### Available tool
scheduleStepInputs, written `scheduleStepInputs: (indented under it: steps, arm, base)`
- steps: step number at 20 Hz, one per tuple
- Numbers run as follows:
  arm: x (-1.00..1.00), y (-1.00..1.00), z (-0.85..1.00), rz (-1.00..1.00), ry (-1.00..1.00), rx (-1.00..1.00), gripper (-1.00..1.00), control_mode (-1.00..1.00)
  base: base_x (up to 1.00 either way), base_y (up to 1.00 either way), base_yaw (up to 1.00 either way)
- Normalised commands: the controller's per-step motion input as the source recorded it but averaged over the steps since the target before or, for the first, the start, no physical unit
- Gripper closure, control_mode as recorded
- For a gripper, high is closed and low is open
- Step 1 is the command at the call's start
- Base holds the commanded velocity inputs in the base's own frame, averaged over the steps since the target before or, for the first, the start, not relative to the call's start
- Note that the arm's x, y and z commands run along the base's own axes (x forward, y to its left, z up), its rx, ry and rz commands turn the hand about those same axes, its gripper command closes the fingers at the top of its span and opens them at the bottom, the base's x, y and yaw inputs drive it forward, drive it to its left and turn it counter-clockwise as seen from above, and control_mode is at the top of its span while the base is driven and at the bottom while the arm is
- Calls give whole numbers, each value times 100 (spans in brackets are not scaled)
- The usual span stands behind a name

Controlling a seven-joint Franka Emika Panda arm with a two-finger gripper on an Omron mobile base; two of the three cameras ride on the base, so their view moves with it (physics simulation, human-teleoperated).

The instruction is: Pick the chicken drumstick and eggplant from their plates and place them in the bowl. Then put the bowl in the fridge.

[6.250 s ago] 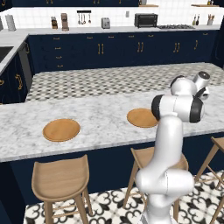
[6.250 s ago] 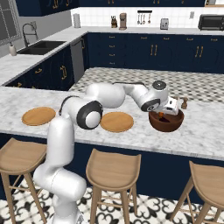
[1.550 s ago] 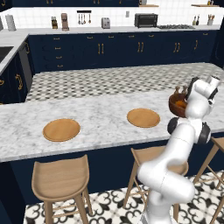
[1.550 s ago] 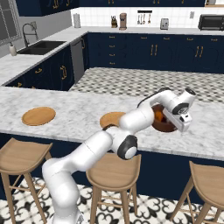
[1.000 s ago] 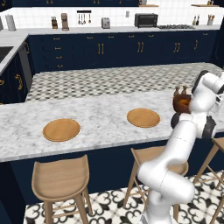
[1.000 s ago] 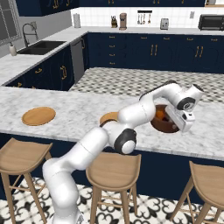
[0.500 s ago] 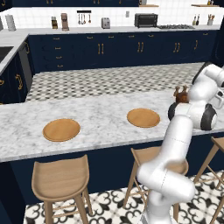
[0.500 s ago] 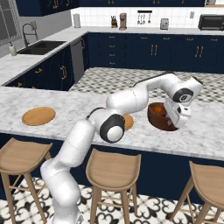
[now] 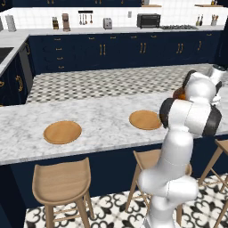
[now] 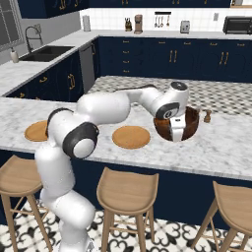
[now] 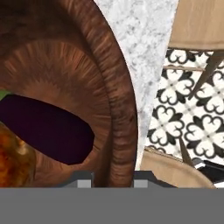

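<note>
The dark reddish-brown bowl [image 10: 191, 124] is held tilted above the right of the marble island and fills the left of the hand view as bowl [image 11: 118, 87]. Inside it lie the dark purple eggplant [image 11: 48, 129] and, at the lower left edge, the orange-brown chicken drumstick [image 11: 11, 159]. My gripper [image 10: 177, 135] is shut on the bowl's near rim, one fingertip inside the wall and one outside, seen as gripper [image 11: 111, 179] in the hand view. The two tan plates [image 10: 131, 137] [image 10: 37, 131] lie bare on the counter, also plates [image 9: 145, 120] [image 9: 62, 132]. The fridge is out of view.
Wooden stools [image 10: 128, 191] [image 10: 235, 202] line the island's near edge below the bowl. A small brown shaker [image 10: 207, 116] stands just right of the bowl. Navy cabinets and a back counter with a toaster oven [image 9: 148, 20] run behind; a sink [image 10: 44, 53] is far left.
The arm's elbow and forearm have swung round to the left over the counter while the hand stays clamped on the bowl's rim; the bowl has been lifted and tilted.
</note>
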Motion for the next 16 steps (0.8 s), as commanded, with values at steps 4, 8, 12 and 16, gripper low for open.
scheduleStepInputs:
  steps: [4, 8, 12, 16]
  arm:
    - [-61, 91, 61, -2, -22, -38, 100, -100]
    - [-54, 58, 94, -2, 1, -1, 100, -100]
    - [-68, 57, 75, 0, 9, 2, 100, -100]
    - [-70, 65, 62, 0, 18, 15, 100, -100]
  base:
    - [0, 0, 0]
    - [0, 0, 0]
    - [0, 0, 0]
    - [0, 0, 0]
